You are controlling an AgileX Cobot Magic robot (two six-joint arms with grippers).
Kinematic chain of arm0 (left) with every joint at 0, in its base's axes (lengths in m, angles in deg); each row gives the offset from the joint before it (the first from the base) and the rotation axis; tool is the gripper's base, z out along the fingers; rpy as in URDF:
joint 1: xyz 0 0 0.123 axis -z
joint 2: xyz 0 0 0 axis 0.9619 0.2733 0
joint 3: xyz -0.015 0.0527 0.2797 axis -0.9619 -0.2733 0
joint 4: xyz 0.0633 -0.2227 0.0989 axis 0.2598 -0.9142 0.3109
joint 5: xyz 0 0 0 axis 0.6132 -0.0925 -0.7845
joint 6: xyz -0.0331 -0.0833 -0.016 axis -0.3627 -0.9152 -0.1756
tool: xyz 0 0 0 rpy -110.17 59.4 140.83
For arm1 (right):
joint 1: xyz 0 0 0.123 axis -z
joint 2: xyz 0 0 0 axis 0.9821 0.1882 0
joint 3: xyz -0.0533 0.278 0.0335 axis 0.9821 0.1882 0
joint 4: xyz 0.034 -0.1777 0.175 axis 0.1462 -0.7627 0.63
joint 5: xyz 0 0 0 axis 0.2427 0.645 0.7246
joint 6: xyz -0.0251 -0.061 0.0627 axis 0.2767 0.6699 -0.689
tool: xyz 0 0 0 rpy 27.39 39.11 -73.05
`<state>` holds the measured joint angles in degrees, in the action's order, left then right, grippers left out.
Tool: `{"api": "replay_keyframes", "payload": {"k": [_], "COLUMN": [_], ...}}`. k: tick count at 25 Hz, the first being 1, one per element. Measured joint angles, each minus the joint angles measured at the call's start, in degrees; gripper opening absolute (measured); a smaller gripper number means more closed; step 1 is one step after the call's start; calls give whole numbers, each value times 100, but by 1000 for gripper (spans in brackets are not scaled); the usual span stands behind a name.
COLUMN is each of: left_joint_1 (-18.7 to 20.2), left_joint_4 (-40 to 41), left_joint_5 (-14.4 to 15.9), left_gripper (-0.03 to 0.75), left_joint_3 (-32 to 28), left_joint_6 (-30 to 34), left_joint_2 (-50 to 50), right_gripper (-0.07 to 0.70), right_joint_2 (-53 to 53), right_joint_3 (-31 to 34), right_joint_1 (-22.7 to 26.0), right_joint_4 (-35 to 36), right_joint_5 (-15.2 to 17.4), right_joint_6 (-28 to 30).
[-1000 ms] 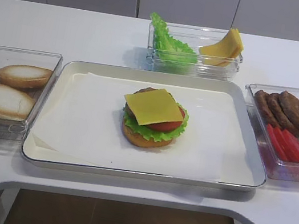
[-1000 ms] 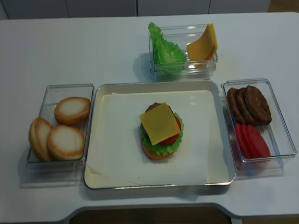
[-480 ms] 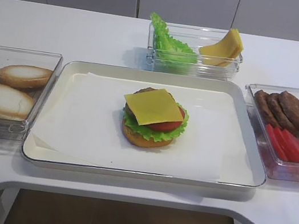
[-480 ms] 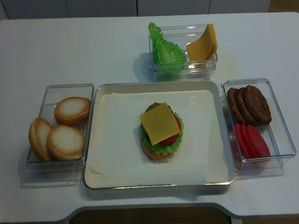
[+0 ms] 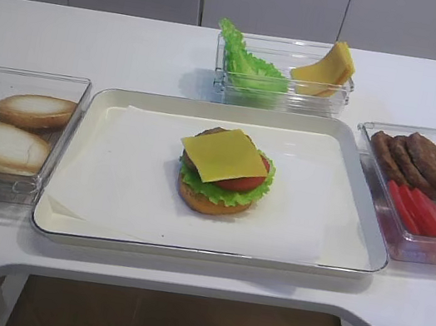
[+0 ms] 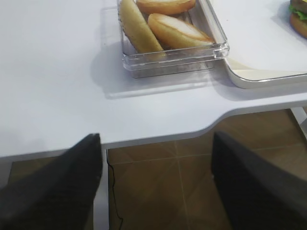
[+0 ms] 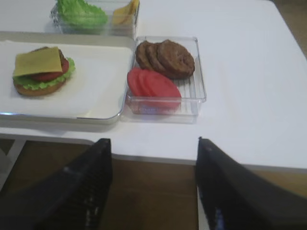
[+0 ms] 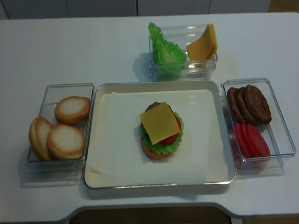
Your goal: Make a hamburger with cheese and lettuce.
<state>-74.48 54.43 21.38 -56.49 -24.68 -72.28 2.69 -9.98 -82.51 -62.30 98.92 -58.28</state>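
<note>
The hamburger (image 5: pixel 216 199) (image 8: pixel 158 152) stands in the middle of the paper-lined tray (image 5: pixel 365 189). It is a bun base, the frilly green lettuce (image 5: pixel 194 182), a tomato slice and a patty. The square yellow cheese (image 5: pixel 224 154) (image 8: pixel 160 123) lies on top of it. The right wrist view shows the hamburger (image 7: pixel 33 88) and cheese (image 7: pixel 37 61) at the far left. My right gripper (image 7: pixel 152 143) is open and empty, off the table's front edge. My left gripper (image 6: pixel 156 139) is open and empty, off the front left edge. Neither gripper shows in the exterior views.
A clear box of pale bun halves (image 5: pixel 13 127) (image 6: pixel 163 28) sits left of the tray. A box with loose lettuce leaves (image 5: pixel 247 67) and fanned cheese slices (image 5: pixel 327 68) stands behind it. A box of brown patties (image 5: pixel 417 160) and tomato slices (image 5: pixel 416 211) sits at the right.
</note>
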Motion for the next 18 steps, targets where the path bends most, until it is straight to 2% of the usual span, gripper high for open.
{"api": "replay_keyframes", "payload": {"k": [9,18], "left_joint_1": [0,0], "left_joint_4": [0,0], "left_joint_5": [0,0], "left_gripper": [528,528], "left_joint_3": [0,0], "left_joint_6": [0,0], "left_joint_2": [0,0], "right_gripper": [419,419], "right_joint_2": [-266,-266], "right_joint_3": [1088,1587], "right_joint_1": [0,0], "right_joint_4": [0,-10], "right_joint_5": [-11,-717], "right_joint_6": [459,487]}}
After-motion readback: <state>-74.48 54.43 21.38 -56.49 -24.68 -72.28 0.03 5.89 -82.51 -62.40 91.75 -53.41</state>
